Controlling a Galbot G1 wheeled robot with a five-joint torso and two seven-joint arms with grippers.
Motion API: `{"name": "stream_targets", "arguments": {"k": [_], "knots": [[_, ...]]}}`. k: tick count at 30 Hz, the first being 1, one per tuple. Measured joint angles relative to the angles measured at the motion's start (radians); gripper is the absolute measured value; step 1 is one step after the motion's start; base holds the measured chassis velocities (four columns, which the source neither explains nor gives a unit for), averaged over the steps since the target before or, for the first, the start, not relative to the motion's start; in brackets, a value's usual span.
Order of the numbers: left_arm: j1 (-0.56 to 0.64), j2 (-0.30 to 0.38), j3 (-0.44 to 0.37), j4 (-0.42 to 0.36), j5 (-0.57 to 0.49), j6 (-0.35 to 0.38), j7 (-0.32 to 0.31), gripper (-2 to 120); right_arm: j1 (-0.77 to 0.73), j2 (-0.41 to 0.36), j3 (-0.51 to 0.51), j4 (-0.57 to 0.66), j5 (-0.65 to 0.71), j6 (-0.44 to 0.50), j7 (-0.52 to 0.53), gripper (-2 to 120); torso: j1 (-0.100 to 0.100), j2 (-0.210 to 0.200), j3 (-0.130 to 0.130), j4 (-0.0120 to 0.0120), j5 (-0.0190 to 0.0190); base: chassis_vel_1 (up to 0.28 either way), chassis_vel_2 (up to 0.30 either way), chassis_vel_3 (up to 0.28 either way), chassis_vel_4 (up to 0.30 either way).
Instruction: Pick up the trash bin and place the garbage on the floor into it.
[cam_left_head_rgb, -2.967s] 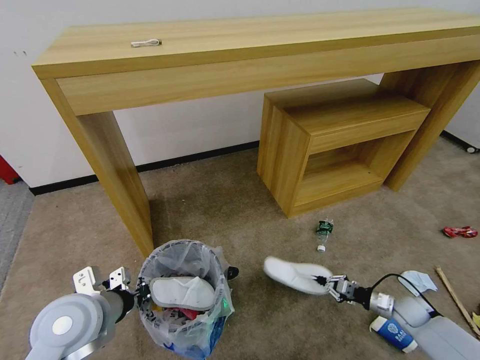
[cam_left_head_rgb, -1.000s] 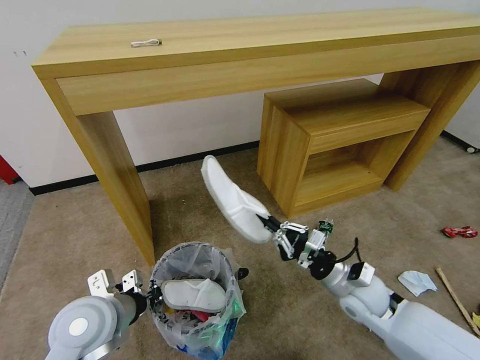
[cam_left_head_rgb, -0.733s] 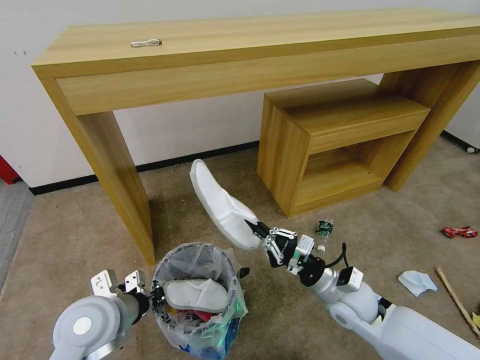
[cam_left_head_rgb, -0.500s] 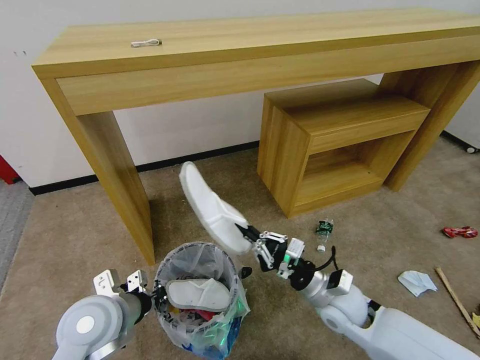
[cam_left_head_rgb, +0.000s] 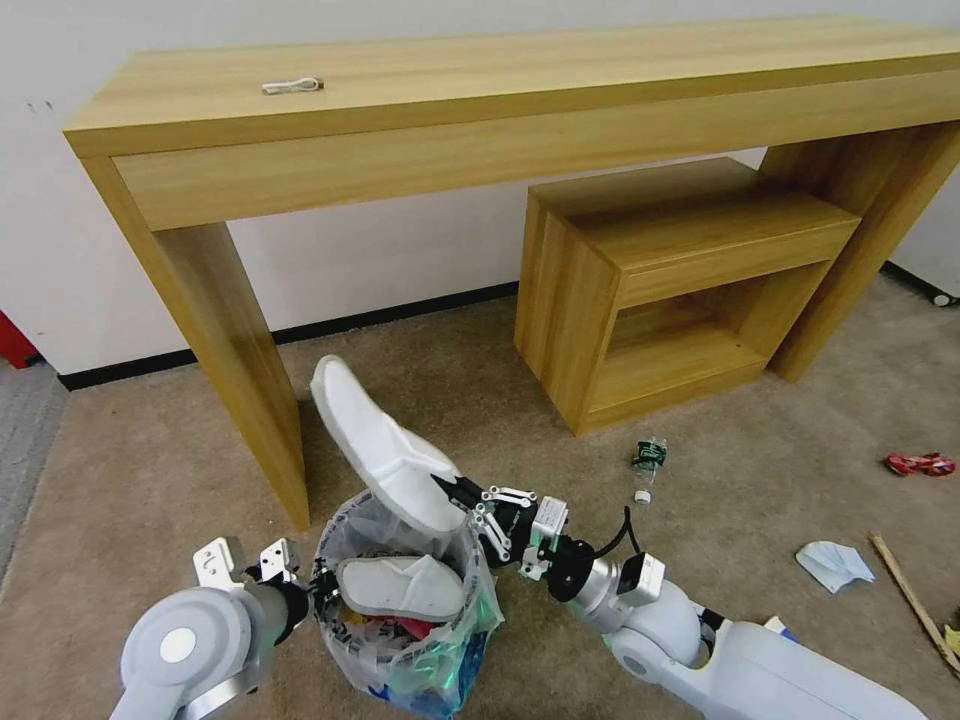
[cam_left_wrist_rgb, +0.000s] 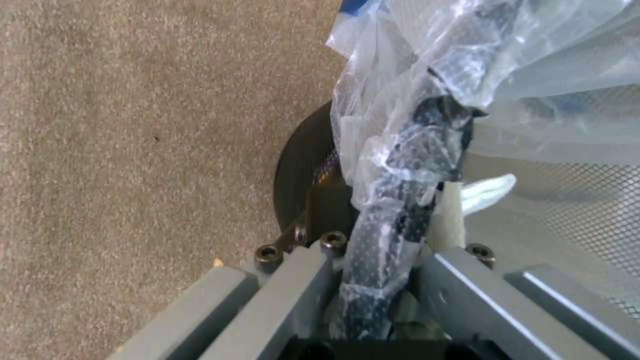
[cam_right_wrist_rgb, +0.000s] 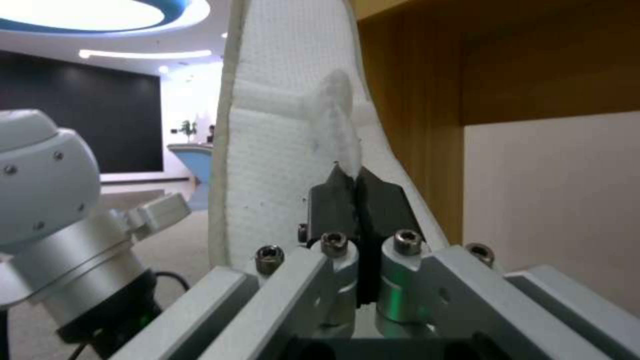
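We see one trash bin (cam_left_head_rgb: 405, 600) standing on the beige floor (cam_left_head_rgb: 150, 470) just in front of the left leg of the long wooden table (cam_left_head_rgb: 230, 340). Its clear liner is crumpled over the wire rim, and blue print shows through low on the bag. We count two white slippers. One slipper (cam_left_head_rgb: 400, 587) lies flat across the top of the bin's load, with red scraps below it that we cannot make out clearly. The held slipper (cam_left_head_rgb: 380, 450) slants steeply above the bin's far rim, heel end up toward the table.

The right gripper (cam_left_head_rgb: 452, 492) reaches in low from the right, its arm nearly level, and its dark fingertips (cam_right_wrist_rgb: 357, 192) are pinched tight on the edge of that slipper's upper. The left gripper (cam_left_head_rgb: 318, 585) sits at the bin's left side; in the left wrist view its jaws are clamped on the rim and bunched liner (cam_left_wrist_rgb: 400, 200).

Farther right on the carpet we count one crushed bottle with a green label (cam_left_head_rgb: 647, 462), one red wrapper (cam_left_head_rgb: 920, 463), one tissue (cam_left_head_rgb: 830, 562) and one wooden stick (cam_left_head_rgb: 915, 600), cut off at the frame's edge.
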Motion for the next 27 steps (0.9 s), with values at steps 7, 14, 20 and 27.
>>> {"name": "stream_targets", "arguments": {"k": [7, 14, 20, 27], "knots": [[0.000, 0.001, -0.005, -0.004, -0.004, 0.000, 0.000, 0, 0.015, 0.020, -0.047, -0.028, -0.008, 0.007, 0.000, 0, 0.000, 0.000, 0.000, 0.0000, 0.0000, 0.000, 0.000, 0.000, 0.000], [0.000, 0.001, -0.009, -0.008, -0.006, 0.000, 0.001, 0, 0.032, 0.041, -0.082, -0.051, -0.017, 0.013, 0.000, 0, 0.000, 0.000, 0.000, 0.0000, 0.0000, 0.000, 0.000, 0.000, 0.000], [0.000, 0.003, -0.014, -0.017, -0.012, 0.000, 0.001, 0, 0.060, 0.062, -0.116, -0.084, -0.020, 0.017, 0.000, 0, 0.000, 0.000, 0.000, 0.0000, 0.0000, 0.000, 0.000, 0.000, 0.000], [0.002, 0.003, -0.020, -0.021, -0.015, 0.000, 0.001, 0, 0.093, 0.093, -0.159, -0.110, -0.020, 0.020, 0.003, 0, 0.000, 0.000, 0.000, 0.0000, 0.0000, 0.000, 0.000, 0.000, 0.000]]}}
